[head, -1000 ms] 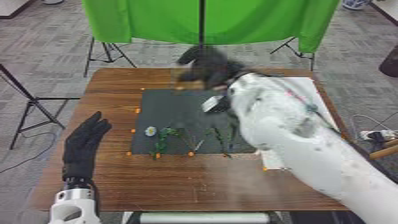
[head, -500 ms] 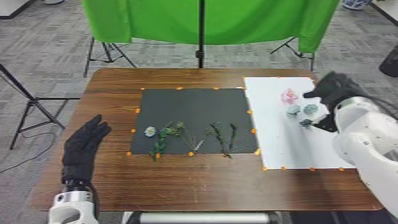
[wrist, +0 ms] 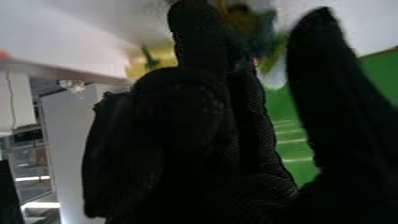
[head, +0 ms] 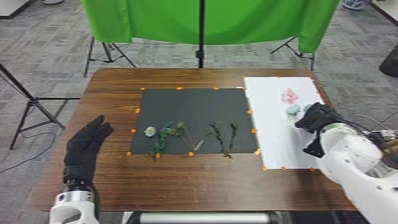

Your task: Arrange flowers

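The black-gloved right hand (head: 320, 118) moved back beside a small pale-blue flower (head: 293, 109), maybe to arrange it, but I can't tell its grip; the black-gloved left hand (head: 81, 155) has straight fingers.

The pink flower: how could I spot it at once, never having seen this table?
On the brown table, find the white sheet, right of the dark mat. The pink flower lies near that sheet's far end. The neighbour just nearer the robot is pale blue-green; this one alone is pink.
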`<state>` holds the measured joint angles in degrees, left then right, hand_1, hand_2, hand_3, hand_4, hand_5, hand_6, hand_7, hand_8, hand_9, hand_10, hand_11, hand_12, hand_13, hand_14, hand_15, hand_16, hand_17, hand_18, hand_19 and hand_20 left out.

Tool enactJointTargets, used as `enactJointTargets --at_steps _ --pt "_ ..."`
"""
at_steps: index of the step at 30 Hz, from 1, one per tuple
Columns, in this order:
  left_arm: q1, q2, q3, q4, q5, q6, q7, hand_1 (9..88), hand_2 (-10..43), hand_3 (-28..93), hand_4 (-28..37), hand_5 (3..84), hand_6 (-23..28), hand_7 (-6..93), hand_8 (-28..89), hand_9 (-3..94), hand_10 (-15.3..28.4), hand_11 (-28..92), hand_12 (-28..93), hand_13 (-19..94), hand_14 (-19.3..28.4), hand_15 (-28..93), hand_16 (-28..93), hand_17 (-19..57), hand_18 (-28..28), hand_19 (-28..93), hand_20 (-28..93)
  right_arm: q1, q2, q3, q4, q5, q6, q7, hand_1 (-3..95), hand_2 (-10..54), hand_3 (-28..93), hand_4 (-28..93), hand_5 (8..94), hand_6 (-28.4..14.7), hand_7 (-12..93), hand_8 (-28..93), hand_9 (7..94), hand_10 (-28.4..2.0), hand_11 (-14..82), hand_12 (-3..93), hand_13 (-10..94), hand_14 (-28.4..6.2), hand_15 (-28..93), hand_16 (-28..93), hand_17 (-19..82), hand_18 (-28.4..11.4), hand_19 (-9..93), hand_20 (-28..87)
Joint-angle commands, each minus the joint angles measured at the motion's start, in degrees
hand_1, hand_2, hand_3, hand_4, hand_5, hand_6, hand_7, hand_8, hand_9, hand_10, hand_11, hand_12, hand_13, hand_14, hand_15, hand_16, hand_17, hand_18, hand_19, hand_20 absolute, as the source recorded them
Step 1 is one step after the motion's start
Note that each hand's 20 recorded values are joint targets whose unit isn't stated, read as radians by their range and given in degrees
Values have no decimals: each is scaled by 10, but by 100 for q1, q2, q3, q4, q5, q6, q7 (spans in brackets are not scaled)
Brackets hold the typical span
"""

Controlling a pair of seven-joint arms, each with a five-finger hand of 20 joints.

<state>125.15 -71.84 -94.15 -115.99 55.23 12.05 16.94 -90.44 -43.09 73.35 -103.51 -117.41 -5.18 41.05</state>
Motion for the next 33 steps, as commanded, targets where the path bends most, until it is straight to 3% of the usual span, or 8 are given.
enactJointTargets --at_steps 1,7,11,19,27,28,30,33 --pt "158 -134 63 38 27 -36 -60 243 43 676 -259 464 35 107 -49 436 127 152 143 321 163 235 34 46 131 65 224 -124 4 -164 29 -265 575 -105 675 -95 410 -77 734 -30 149 121 883 -110 103 418 904 -26 564 348 665 -93 932 520" --pt "204 -73 37 23 9 -24 -54 248 37 671 -251 464 35 108 -49 436 127 153 144 321 162 235 34 46 131 66 225 639 178 -230 -677 -348 1197 -426 712 -95 424 -70 786 -33 175 170 914 -105 102 435 921 -18 553 355 681 -82 932 506" --pt "190 -61 51 32 8 -33 -74 248 36 670 -248 465 35 108 -49 436 127 152 144 322 162 235 34 45 132 66 224 2002 -71 -1291 -771 -24 1268 -922 710 -95 428 -71 789 -33 175 172 917 -103 104 440 923 -17 552 358 683 -83 932 508" --pt "110 -42 114 40 6 -32 -36 249 34 666 -249 464 34 108 -49 435 127 150 143 321 162 233 35 45 132 65 224 4384 -2092 -3668 1019 822 978 -2001 706 -95 432 -74 789 -30 177 174 920 -101 102 443 926 -14 552 363 686 -80 932 515" --pt "13 -4 198 57 124 87 61 220 53 661 -272 464 33 107 -50 435 127 150 143 322 163 235 36 44 133 66 223 4688 -3343 -4466 2291 717 558 -2342 697 -95 444 -84 783 -25 186 171 916 -97 101 447 925 -16 559 372 685 -86 932 537" --pt "-138 -7 229 120 46 116 -33 206 78 658 -276 465 32 107 -50 436 128 150 143 322 164 235 35 44 133 66 223 4751 -3469 -4506 2563 644 530 -2389 695 -95 447 -85 781 -24 188 171 916 -97 101 447 925 -16 559 372 685 -87 932 539" --pt "-81 12 304 82 -44 351 59 187 176 606 -281 469 30 109 -52 441 128 152 142 323 165 237 35 45 133 66 223 4745 -3561 -4643 2717 577 538 -2347 689 -95 454 -87 778 -24 192 168 916 -97 101 446 924 -17 559 372 684 -88 932 542" --pt "-90 55 320 97 -94 330 108 213 232 537 -282 474 27 114 -54 447 128 154 139 325 167 246 32 44 132 70 225 4734 -3613 -4779 2898 476 551 -2254 687 -95 459 -99 773 -23 198 165 911 -98 100 447 921 -18 560 374 679 -90 932 544"
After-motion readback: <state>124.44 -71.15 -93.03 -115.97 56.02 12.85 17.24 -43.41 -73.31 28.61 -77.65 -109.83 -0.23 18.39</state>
